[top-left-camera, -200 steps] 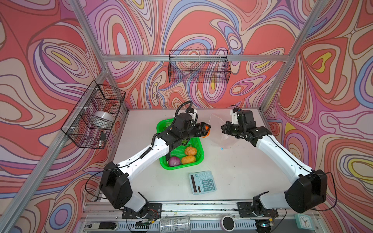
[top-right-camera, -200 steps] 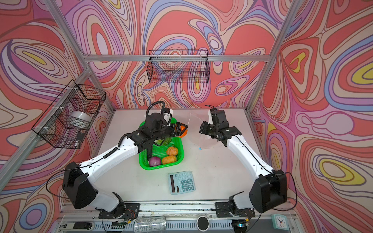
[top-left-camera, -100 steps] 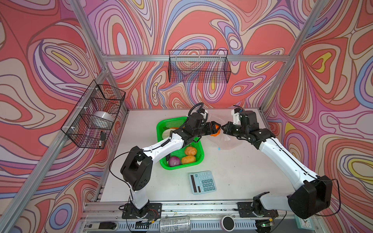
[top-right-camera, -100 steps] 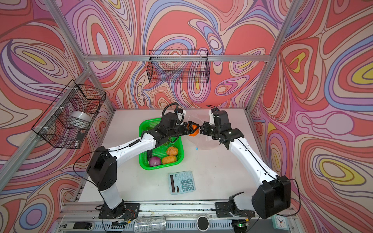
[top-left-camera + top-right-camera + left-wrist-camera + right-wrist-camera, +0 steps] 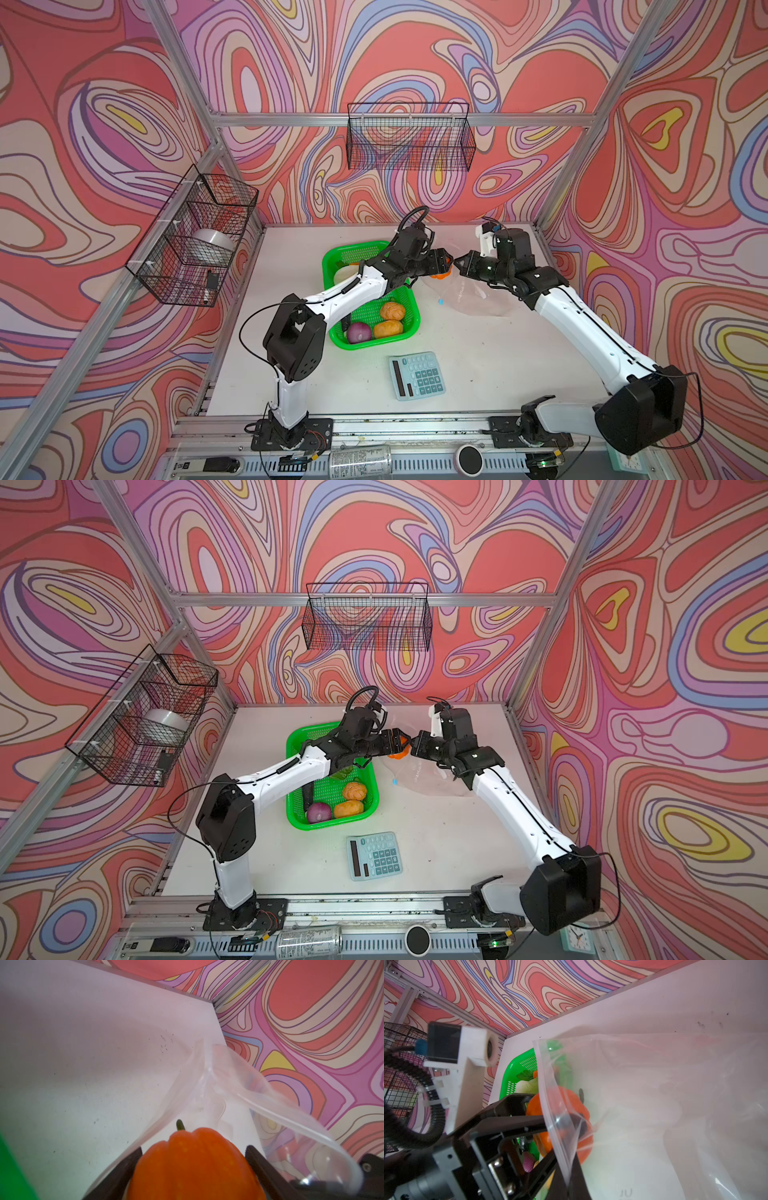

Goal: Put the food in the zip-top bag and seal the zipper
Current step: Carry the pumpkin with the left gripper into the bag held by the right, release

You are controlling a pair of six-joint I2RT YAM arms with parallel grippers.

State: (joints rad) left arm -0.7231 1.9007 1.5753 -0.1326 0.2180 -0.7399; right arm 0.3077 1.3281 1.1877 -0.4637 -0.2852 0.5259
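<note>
In both top views the left gripper (image 5: 444, 266) reaches out past the green basket (image 5: 376, 344) and is clamped on the small orange pumpkin (image 5: 441, 273). Only a sliver of the pumpkin shows past the black fingers. The right gripper (image 5: 458, 262) meets it almost tip to tip. Its jaws are together, pinching the raised mouth of the clear bag (image 5: 478, 297). The film is hard to trace against the white table (image 5: 478, 365). The rest of the bag lies on the table, with its light-blue slider (image 5: 441, 300) on the side toward the basket. The left arm hides the middle of the basket. An onion (image 5: 319, 812), two potatoes (image 5: 354, 790) and part of a dark eggplant (image 5: 307, 796) show at its near end. A calculator (image 5: 375, 856) lies nearer the front.

In the left wrist view the pumpkin (image 5: 193, 1165) fills the bottom, cut off by the frame. Its stem points into the open bag (image 5: 218, 1084), and a black finger (image 5: 133, 1159) presses on each side. The bag's rim is blurred.

In the right wrist view the zip strip (image 5: 550, 1105) crosses in front of the pumpkin (image 5: 537, 1107). The front of the pumpkin and one left fingertip show hazily through the film, so the pumpkin sits in the bag's mouth. The right gripper's own fingers (image 5: 569, 1182) are dark shapes at the frame edge, closed on the bag's edge and mostly cut off. Behind them a pale cabbage (image 5: 527, 1085) shows in the basket.
</note>
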